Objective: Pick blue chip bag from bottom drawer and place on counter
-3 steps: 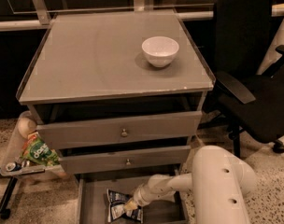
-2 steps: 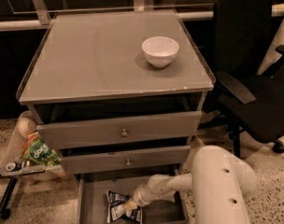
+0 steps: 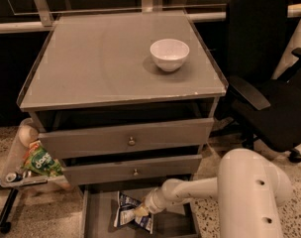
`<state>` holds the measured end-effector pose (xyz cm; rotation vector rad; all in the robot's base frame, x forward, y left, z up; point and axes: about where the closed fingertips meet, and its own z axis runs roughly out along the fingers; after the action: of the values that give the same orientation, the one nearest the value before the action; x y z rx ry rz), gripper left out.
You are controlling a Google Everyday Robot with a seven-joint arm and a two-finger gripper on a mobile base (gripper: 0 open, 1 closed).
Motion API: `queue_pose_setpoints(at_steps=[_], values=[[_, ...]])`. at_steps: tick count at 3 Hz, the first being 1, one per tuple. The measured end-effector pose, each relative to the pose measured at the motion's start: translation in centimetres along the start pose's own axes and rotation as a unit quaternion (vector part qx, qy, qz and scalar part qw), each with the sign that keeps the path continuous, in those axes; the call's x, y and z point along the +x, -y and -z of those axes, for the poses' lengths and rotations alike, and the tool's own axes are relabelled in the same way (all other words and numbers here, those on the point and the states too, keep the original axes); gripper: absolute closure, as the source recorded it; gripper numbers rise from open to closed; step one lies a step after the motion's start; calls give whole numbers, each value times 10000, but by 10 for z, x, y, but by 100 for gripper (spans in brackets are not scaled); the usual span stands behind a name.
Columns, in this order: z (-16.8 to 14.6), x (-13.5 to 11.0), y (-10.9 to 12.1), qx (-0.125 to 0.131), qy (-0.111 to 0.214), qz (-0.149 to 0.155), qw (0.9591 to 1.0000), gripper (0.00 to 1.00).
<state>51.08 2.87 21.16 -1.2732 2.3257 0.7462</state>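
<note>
The blue chip bag (image 3: 126, 211) hangs crumpled from my gripper, just off the floor of the open bottom drawer (image 3: 98, 217), below the two knobbed drawers. My white arm reaches in from the right, and my gripper (image 3: 140, 211) is closed on the bag, holding it. The counter (image 3: 96, 58) is the grey glass top of the cabinet, above the drawers.
A white bowl (image 3: 169, 54) stands on the counter at the right rear. A black office chair (image 3: 269, 83) stands to the right of the cabinet. A small side tray at the left holds a green snack bag (image 3: 41, 163). The two upper drawers (image 3: 130, 140) stick out slightly.
</note>
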Motion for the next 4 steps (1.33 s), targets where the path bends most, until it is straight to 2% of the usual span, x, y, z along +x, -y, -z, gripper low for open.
queue_pose_setpoints(at_steps=[1,2,3,4], values=[[55,-22,-13,254,-68,-236,9994,100],[103,-45,-33,365,-113,-249,9990,100],[103,-44,-34,362,-115,-250,9990,100],[130,-61,-52,380,-131,-189,9990,100]])
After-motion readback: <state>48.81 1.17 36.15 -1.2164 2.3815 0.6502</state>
